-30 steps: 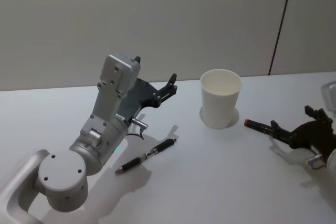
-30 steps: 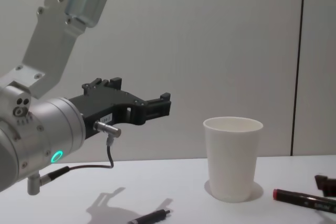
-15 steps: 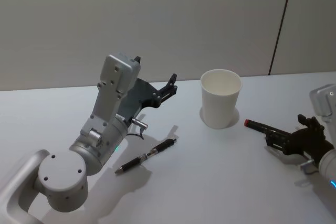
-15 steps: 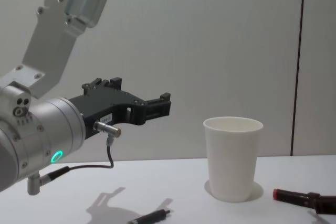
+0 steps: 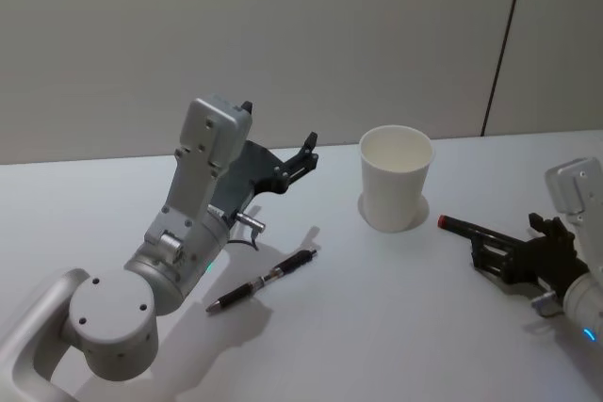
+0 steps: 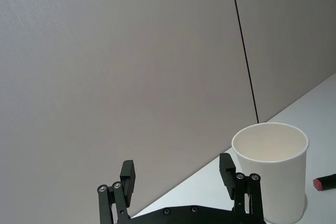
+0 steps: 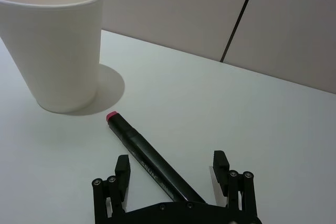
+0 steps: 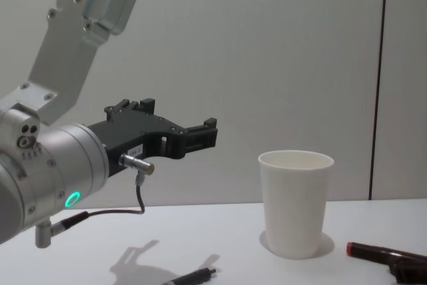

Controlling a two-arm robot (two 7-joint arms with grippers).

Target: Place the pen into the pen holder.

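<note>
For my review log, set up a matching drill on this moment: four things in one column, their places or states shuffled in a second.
Things:
1. pen holder
2. red-tipped marker
3. slim black pen
4. left gripper

Places or states:
A. lying flat on the table, left of the pen holder
B. lying between the open fingers of the right gripper
C. standing upright on the table
D. open, raised off the table

Pairs: 1-C, 2-B, 3-A, 4-D.
</note>
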